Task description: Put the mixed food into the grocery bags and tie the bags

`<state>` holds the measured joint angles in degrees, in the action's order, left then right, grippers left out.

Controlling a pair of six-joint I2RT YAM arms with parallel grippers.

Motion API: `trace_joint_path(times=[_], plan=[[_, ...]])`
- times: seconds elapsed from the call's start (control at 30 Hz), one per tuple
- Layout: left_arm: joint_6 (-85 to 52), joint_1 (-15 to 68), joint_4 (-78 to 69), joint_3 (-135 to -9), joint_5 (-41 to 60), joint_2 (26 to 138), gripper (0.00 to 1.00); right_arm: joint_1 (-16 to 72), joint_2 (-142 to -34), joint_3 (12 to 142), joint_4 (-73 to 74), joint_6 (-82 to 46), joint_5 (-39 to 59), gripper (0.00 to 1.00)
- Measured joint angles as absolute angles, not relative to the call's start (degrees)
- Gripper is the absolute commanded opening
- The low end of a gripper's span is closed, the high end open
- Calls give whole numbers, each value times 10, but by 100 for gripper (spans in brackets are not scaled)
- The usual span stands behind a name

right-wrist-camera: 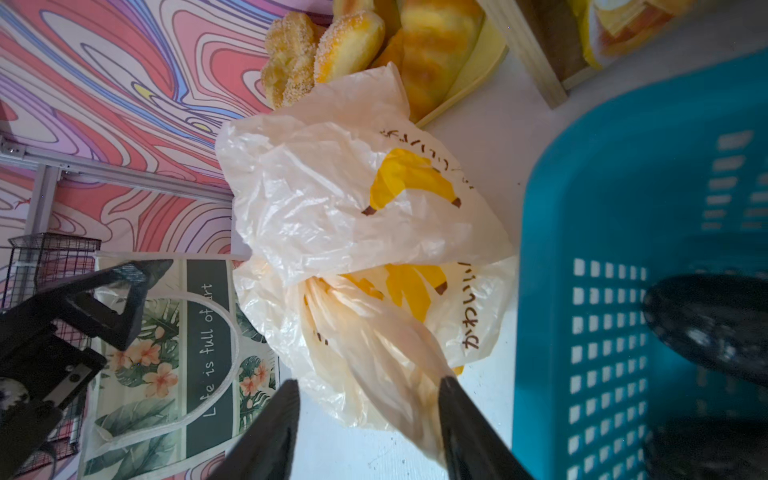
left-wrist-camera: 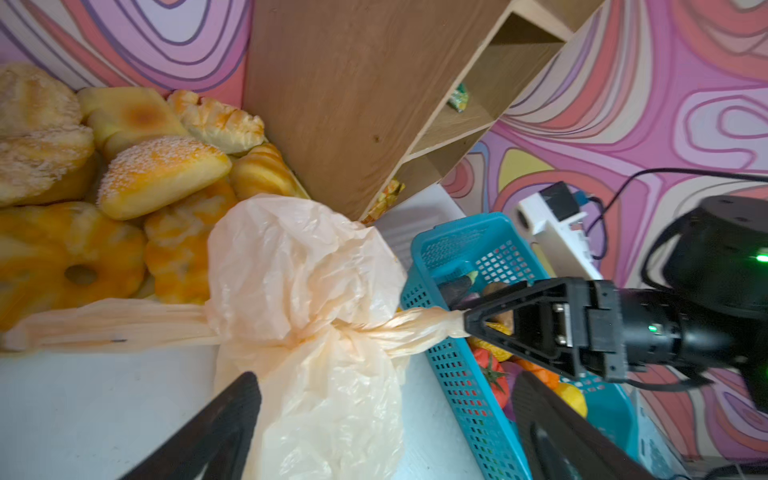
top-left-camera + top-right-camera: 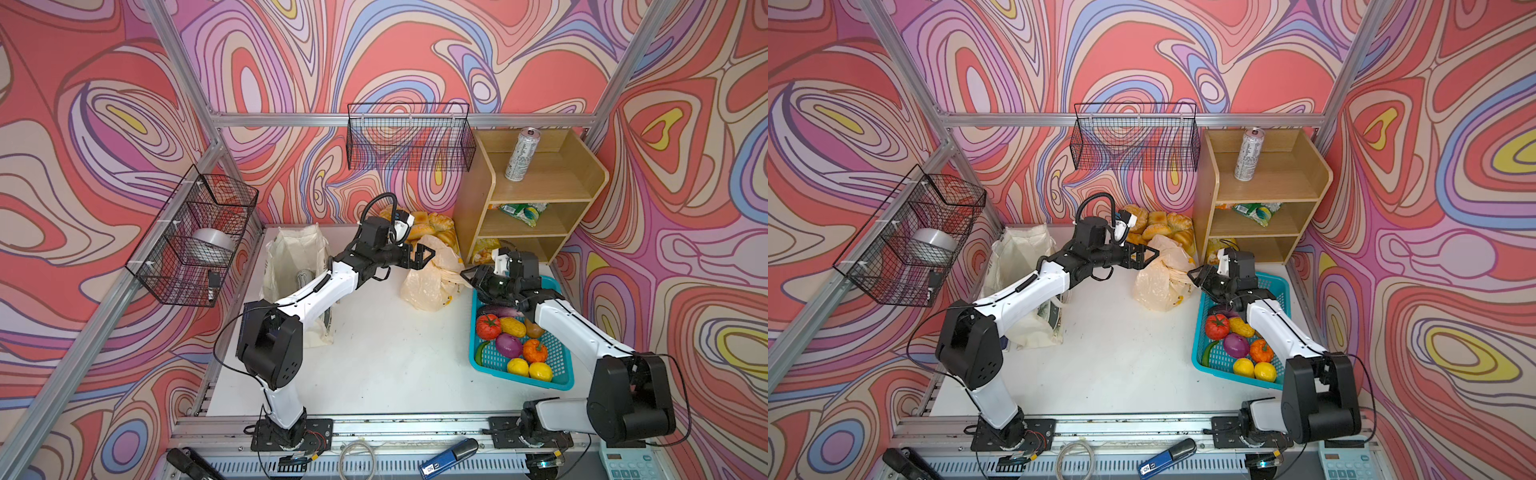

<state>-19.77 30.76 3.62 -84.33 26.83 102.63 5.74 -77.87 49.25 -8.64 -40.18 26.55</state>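
The cream banana-print plastic bag stands between the two grippers, bunched into a knot. My left gripper hangs open above it, its fingers wide on either side of the plastic. My right gripper is open too, and one twisted bag handle lies against one of its fingers. The cloth tote stands at the left. A drink can and a snack packet sit on the shelf. Lemons lie in the basket.
The teal mesh basket with mixed fruit and vegetables lies under my right arm. Bread rolls are piled behind the plastic bag. The wooden shelf stands at the back right. Wire baskets hang on the walls.
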Motion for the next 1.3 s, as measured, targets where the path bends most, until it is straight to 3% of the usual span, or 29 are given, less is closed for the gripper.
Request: trace_joint_path(times=[0.07, 0.13, 0.47, 0.97, 1.0, 1.03, 1.13, 1.17, 1.3], plan=[[-186, 307, 55, -856, 251, 1041, 100, 57, -775, 494, -100, -394, 255, 76], [-179, 305, 75, -874, 236, 1058, 100, 57, -766, 496, -116, -388, 238, 80], [-117, 337, 186, -1070, 167, 1177, 100, 57, -744, 516, -167, -365, 158, 81], [-96, 360, 256, -1197, 92, 1314, 100, 57, -715, 516, -189, -354, 127, 81], [-98, 360, 258, -1202, 100, 1321, 93, 57, -713, 516, -189, -354, 127, 81], [-102, 360, 258, -1205, 114, 1329, 74, 57, -711, 516, -189, -354, 126, 81], [-109, 360, 260, -1206, 170, 1348, 5, 57, -703, 516, -191, -354, 123, 80], [-112, 360, 260, -1206, 188, 1353, 0, 57, -699, 516, -193, -354, 122, 80], [-124, 360, 261, -1203, 233, 1361, 0, 57, -688, 516, -200, -354, 118, 80]])
